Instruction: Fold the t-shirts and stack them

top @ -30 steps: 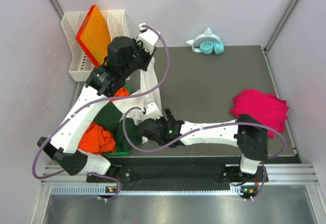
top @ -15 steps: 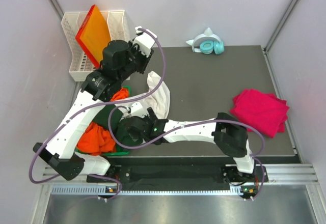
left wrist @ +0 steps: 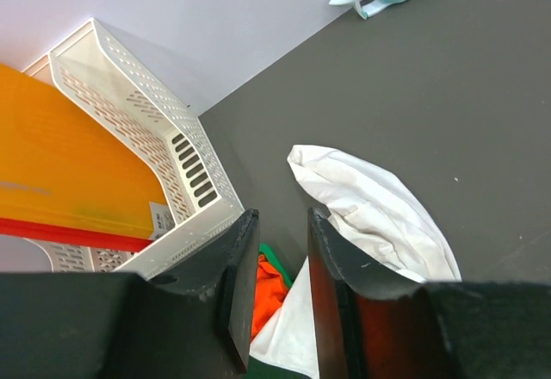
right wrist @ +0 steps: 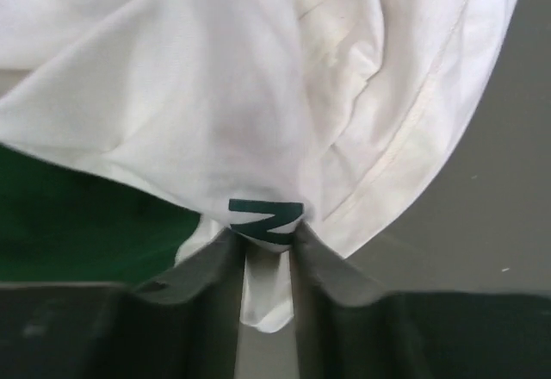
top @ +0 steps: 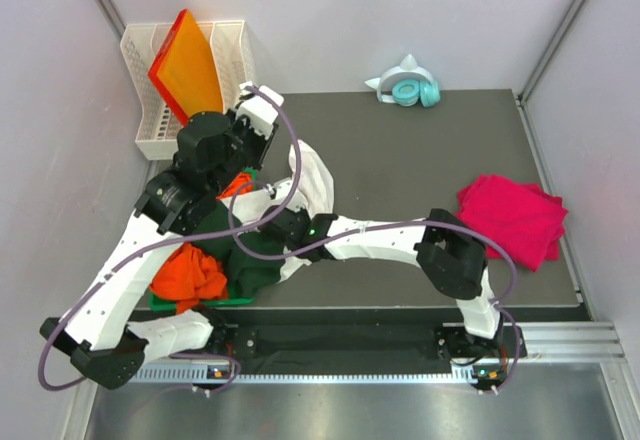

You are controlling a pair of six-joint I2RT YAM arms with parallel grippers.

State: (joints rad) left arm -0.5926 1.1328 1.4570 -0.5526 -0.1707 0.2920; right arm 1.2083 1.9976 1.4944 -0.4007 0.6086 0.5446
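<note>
Lying bunched on the left part of the desk [top: 430,160], white t-shirt [top: 312,178] with its long axis running away from the arm bases, near end overlapping the heap of green and orange shirts [top: 215,245]. Clamped at a printed fold by the right hand [right wrist: 263,243], so stretches straight ahead of its fingers. Sits below and rightward of the left hand [left wrist: 281,224], fingers slightly apart, empty, the farther one.

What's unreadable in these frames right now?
Top view: left claw hidden beneath its own wrist; seen only in the left wrist view.
Top view: green shirt and orange shirt partly covered by the left arm.
Right wrist view: white t-shirt, pinched by the right claw, runs off the top and left edges.
Top view: red pile, layer count too small to tell.
</note>
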